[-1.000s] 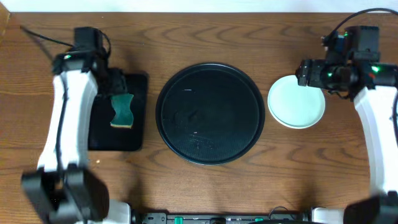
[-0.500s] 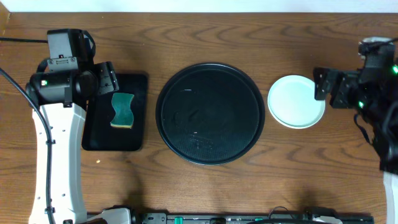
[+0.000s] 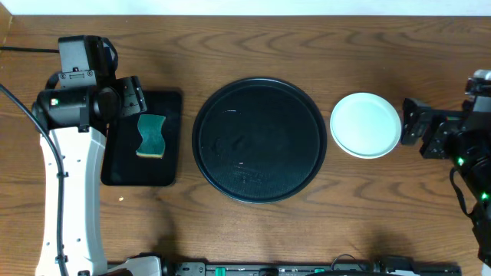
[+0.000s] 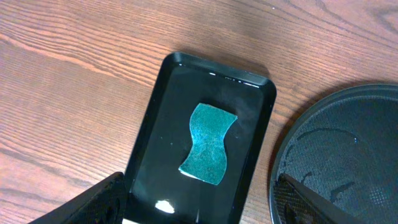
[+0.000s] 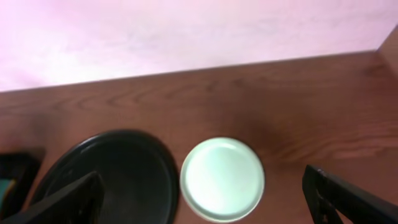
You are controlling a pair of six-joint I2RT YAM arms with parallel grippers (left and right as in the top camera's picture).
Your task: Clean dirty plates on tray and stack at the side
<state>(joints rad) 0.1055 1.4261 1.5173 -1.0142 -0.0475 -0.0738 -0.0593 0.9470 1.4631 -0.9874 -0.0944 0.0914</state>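
The large round black tray [image 3: 259, 139] lies at the table's middle with no plate on it; it also shows in the left wrist view [image 4: 348, 155] and the right wrist view [image 5: 112, 174]. A pale mint plate [image 3: 365, 125] sits on the wood to its right, also seen in the right wrist view [image 5: 222, 179]. I cannot tell whether other plates lie under it. No yellow plate shows. My right gripper [image 3: 420, 128] is open and empty, just right of the plate [image 5: 205, 205]. My left gripper [image 3: 132, 98] is open and empty above the small tray [image 4: 199, 205].
A green sponge [image 3: 151, 136] lies in a small rectangular black tray [image 3: 165, 153] left of the round tray; the left wrist view shows the sponge [image 4: 208, 144] in this tray [image 4: 249, 137]. The wall runs along the table's far edge.
My right gripper has pulled back to the right, off the plate's edge. My left arm rose higher above the sponge tray, then held still. The plate and the sponge stay put.
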